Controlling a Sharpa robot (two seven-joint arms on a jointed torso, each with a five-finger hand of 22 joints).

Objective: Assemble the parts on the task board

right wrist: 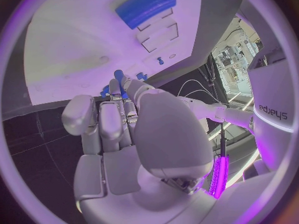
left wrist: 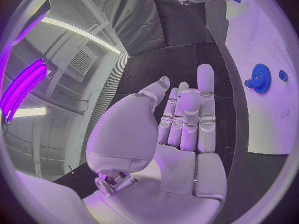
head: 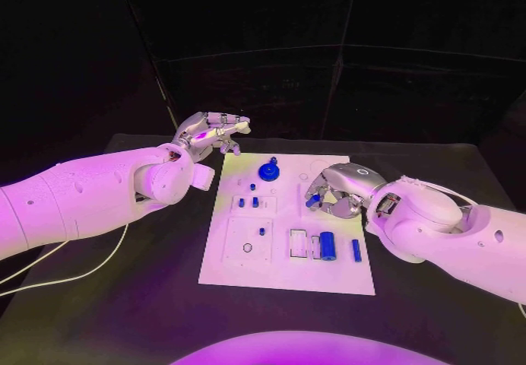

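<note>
The white task board point(head: 287, 266) lies in the middle of the black table. On it are a blue gear point(head: 268, 170), a thick blue cylinder point(head: 327, 245), a thin blue pin point(head: 356, 250) and a few small blue pegs point(head: 255, 201). My right hand point(head: 337, 188) hovers over the board's right half and pinches a small blue part point(head: 315, 199) at its fingertips point(right wrist: 118, 87). The cylinder point(right wrist: 146, 6) lies on the near side of it. My left hand point(head: 210, 132) hangs off the board's far left corner, fingers point(left wrist: 187, 114) stretched out and holding nothing. The gear point(left wrist: 259, 78) lies to its side.
A white cable point(head: 66, 277) runs over the table at the left. Empty slots and a small hole point(head: 248, 247) mark the board's near half. Black table point(head: 427, 163) surrounds the board on all sides.
</note>
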